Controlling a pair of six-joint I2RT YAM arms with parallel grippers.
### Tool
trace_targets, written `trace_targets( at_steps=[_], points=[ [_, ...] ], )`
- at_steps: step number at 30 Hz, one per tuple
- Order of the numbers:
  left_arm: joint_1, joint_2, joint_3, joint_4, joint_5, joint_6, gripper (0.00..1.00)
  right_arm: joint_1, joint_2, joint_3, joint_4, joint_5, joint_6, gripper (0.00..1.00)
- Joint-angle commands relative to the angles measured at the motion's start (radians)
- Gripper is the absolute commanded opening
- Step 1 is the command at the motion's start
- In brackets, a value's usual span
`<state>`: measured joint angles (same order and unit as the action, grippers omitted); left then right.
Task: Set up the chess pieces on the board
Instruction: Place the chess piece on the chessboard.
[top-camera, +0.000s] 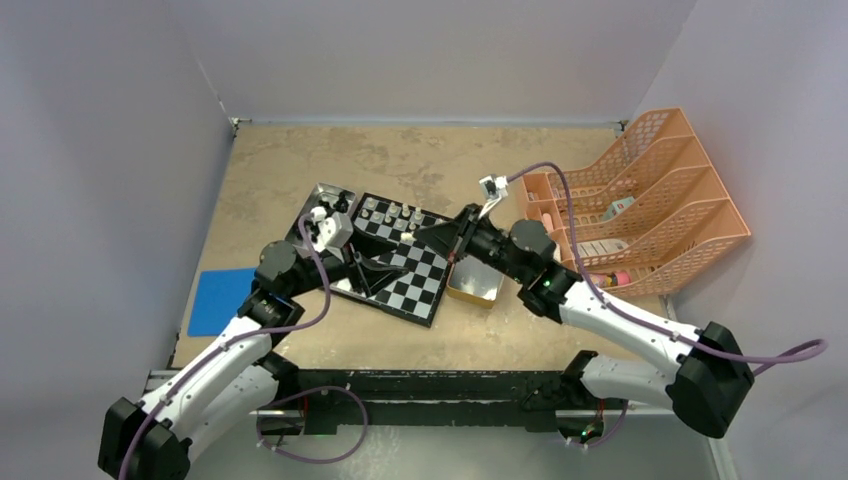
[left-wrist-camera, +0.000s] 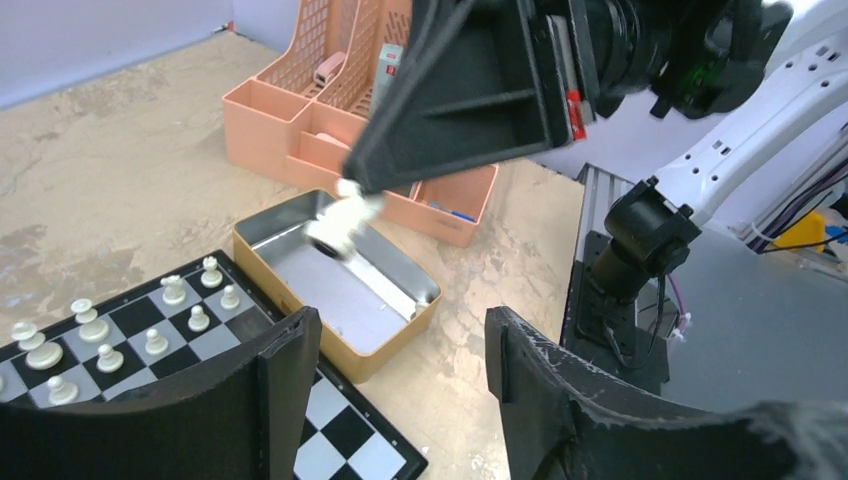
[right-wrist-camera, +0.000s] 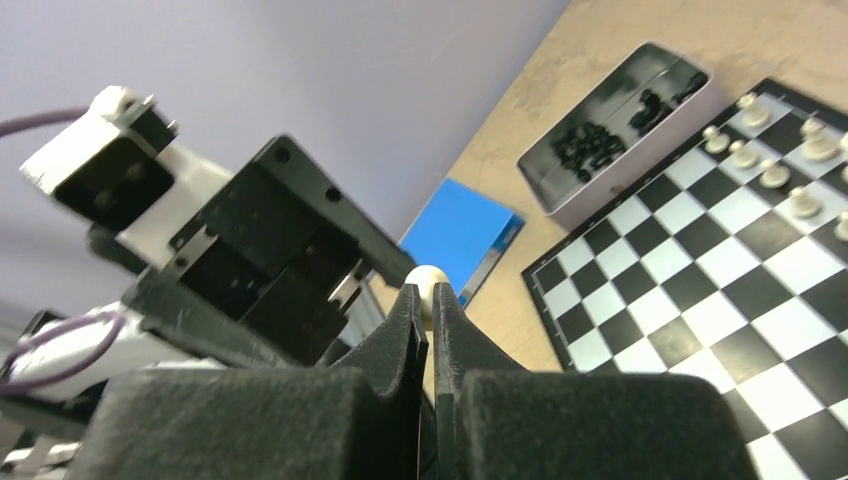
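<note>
- Top view: the right gripper (top-camera: 455, 240) hangs at the right edge of the chessboard (top-camera: 420, 272), its fingertips over the board near the standing cream pieces. The left gripper (top-camera: 372, 280) is held high over the middle of the board. The arms are close together, so a swing toward the board could bump them. There's open tabletop behind the board, but the orange file rack (top-camera: 650, 190) hems in the right side.
- Left wrist view: the left jaws stand apart with nothing between them. The right gripper pinches a cream chess piece (left-wrist-camera: 342, 222) right at its fingertips, held out above the board. That grip looks shallow, so a jerk might drop the piece onto the board. The standing cream pieces (left-wrist-camera: 150, 340) could topple on a low pass.
- Right wrist view: the right jaws are clamped together on the piece's rounded end. The left arm's wrist block (right-wrist-camera: 260, 260) looms straight ahead, and that's the main crash risk. The black pieces (right-wrist-camera: 590, 145) sit in a dark metal tray (right-wrist-camera: 590, 200) just off the board edge, near a blue pad (right-wrist-camera: 455, 235).
</note>
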<state>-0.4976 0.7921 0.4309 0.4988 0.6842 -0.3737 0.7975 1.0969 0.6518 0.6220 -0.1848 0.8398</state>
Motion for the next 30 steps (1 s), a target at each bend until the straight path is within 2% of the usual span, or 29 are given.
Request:
trace_targets(
  at_steps=[1,4,9,10,12,13,20,24,30],
  points=[
    [0.004,-0.046,0.134,-0.282,-0.012,0.138,0.63,-0.001,0.063,0.184,-0.162,0.132,-0.160,0.00],
    [0.004,-0.084,0.200,-0.468,-0.026,0.225,0.65,-0.001,0.163,0.333,-0.320,0.192,-0.267,0.00],
    [0.004,-0.182,0.245,-0.652,-0.143,0.253,0.68,-0.001,0.388,0.589,-0.511,0.296,-0.393,0.00],
    [0.004,-0.192,0.258,-0.684,-0.167,0.268,0.71,-0.001,0.437,0.620,-0.517,0.316,-0.412,0.00],
    [0.005,-0.212,0.283,-0.737,-0.219,0.292,0.87,-0.001,0.510,0.682,-0.525,0.334,-0.447,0.00],
    [0.005,-0.221,0.288,-0.757,-0.251,0.304,0.90,-0.002,0.551,0.737,-0.539,0.342,-0.462,0.00],
    [0.004,-0.303,0.234,-0.787,-0.260,0.456,0.93,-0.001,0.869,1.077,-0.746,0.449,-0.612,0.00],
    [0.004,-0.368,0.185,-0.766,-0.313,0.467,0.93,-0.001,1.011,1.255,-0.839,0.501,-0.659,0.00],
    [0.005,-0.449,0.176,-0.779,-0.364,0.481,0.93,-0.001,1.143,1.411,-0.907,0.490,-0.707,0.00]
  ],
)
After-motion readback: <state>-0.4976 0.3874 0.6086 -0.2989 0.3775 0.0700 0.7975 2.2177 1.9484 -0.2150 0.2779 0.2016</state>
